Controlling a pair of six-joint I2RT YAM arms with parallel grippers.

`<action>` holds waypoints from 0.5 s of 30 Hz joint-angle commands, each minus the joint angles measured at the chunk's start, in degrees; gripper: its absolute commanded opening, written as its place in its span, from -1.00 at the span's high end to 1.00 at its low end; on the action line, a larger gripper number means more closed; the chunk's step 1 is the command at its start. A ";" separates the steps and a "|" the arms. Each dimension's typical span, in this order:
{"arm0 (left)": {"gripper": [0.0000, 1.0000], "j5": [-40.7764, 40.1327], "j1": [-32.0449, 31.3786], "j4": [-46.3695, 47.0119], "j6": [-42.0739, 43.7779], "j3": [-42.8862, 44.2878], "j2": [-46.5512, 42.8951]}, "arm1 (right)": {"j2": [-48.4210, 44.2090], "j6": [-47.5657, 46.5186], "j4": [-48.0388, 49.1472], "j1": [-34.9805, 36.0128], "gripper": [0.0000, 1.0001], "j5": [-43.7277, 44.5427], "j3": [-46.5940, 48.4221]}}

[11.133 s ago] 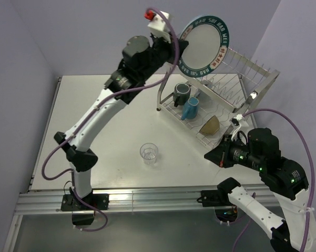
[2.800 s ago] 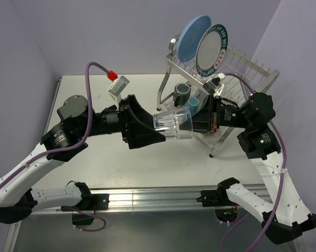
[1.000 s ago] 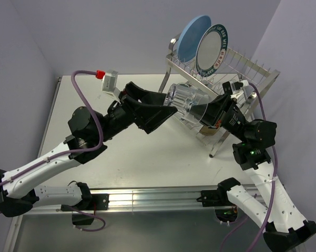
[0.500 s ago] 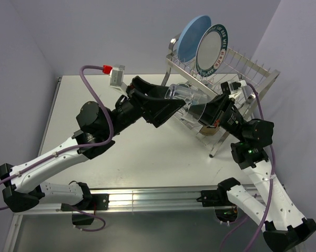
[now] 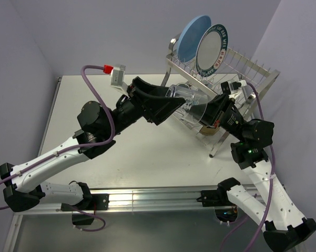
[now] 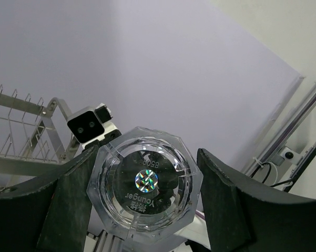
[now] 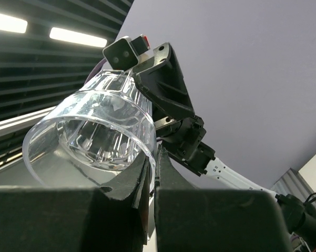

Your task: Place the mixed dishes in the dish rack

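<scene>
The clear glass [image 5: 186,100] is held in the air on its side, above the worktop [image 5: 121,157] and just in front of the lower tier of the dish rack [image 5: 242,73], between the two arms. The jaws of the right gripper [image 7: 150,160] are pinched on the thin rim wall, one inside the mouth and one outside. The jaws of the left gripper [image 6: 146,173] are spread to either side of the thick, faceted base; whether they already press on it cannot be told. The glass is judged light and stiff, but smooth, slippery and brittle. A rim pinch is likely to let it pivot, and the rim is probably its weakest part. The heavy base is judged the safer hold, with the pads set on opposite flats and only modest squeeze applied. Knocks against the wire prongs are best avoided.
</scene>
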 commanded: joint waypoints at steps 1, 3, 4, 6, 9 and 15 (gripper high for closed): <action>-0.38 0.82 -0.43 3.52 0.11 0.84 -1.60 | 0.10 -0.28 3.48 0.10 1.00 1.36 0.21; 0.22 1.44 -0.43 3.43 0.03 1.19 -1.25 | 0.10 -0.72 2.61 0.10 1.00 1.27 0.73; 0.44 1.61 -0.34 3.26 0.03 1.71 -0.99 | 0.19 -1.59 2.17 0.18 1.00 1.10 1.00; 0.99 1.62 -0.34 2.11 -0.06 2.33 -0.63 | 0.19 -2.56 0.15 0.18 1.00 1.01 2.05; 1.00 1.53 -0.34 0.45 0.03 3.21 -0.20 | 0.19 -4.23 -2.22 0.10 0.71 0.57 3.37; 0.99 2.32 -0.25 -4.65 0.82 7.08 1.30 | -0.77 -7.30 -7.06 0.10 -0.13 0.13 4.95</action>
